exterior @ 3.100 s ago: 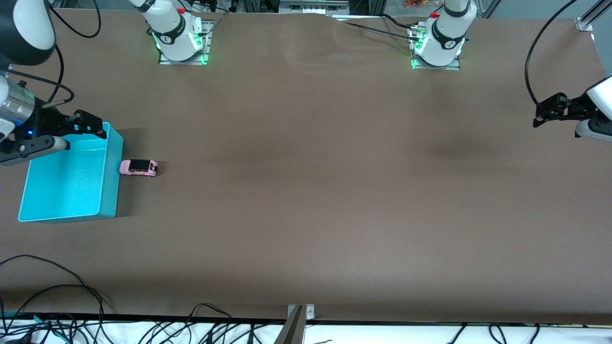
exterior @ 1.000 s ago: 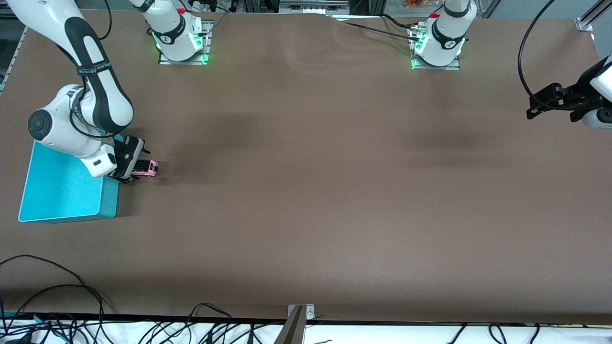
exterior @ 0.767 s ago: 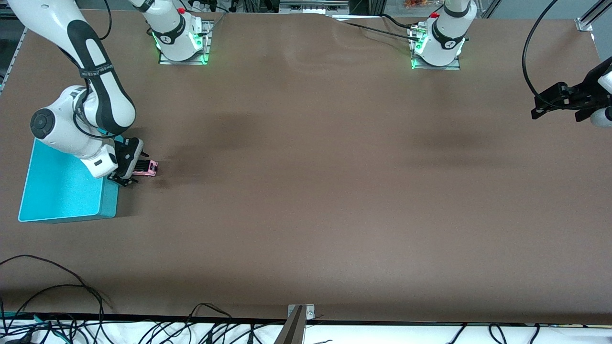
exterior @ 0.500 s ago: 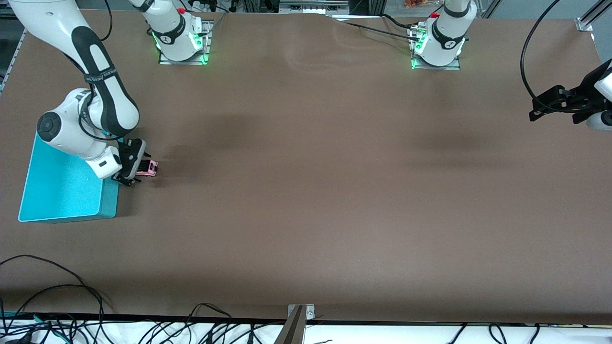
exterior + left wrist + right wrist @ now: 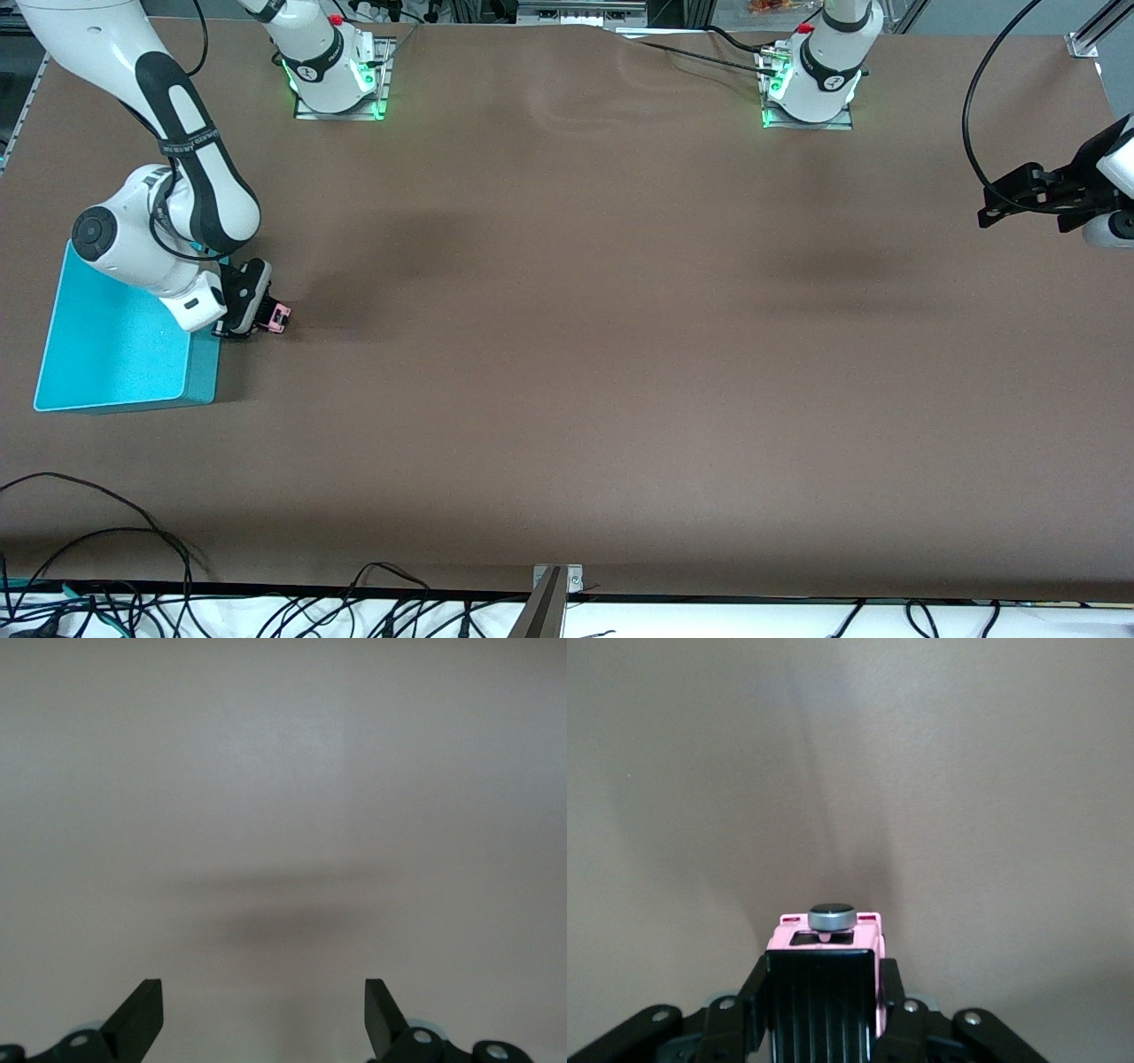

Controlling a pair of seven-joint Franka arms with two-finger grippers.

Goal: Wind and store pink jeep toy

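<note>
The pink jeep toy sits on the brown table right beside the turquoise bin, on the side toward the table's middle. My right gripper is down at table level and shut on the jeep. In the right wrist view its black fingers press both sides of the jeep at its ribbed black roof; a round grey spare wheel shows at the jeep's end. My left gripper hangs open and empty over the left arm's end of the table, and in the left wrist view the left gripper shows only bare table.
The turquoise bin holds nothing that I can see, and the right arm covers part of it. Cables lie along the table's front edge. The two arm bases stand at the table's farthest edge from the front camera.
My right gripper has closed on the pink jeep, which it was straddling a second ago. The left gripper has only wavered slightly in the air.
</note>
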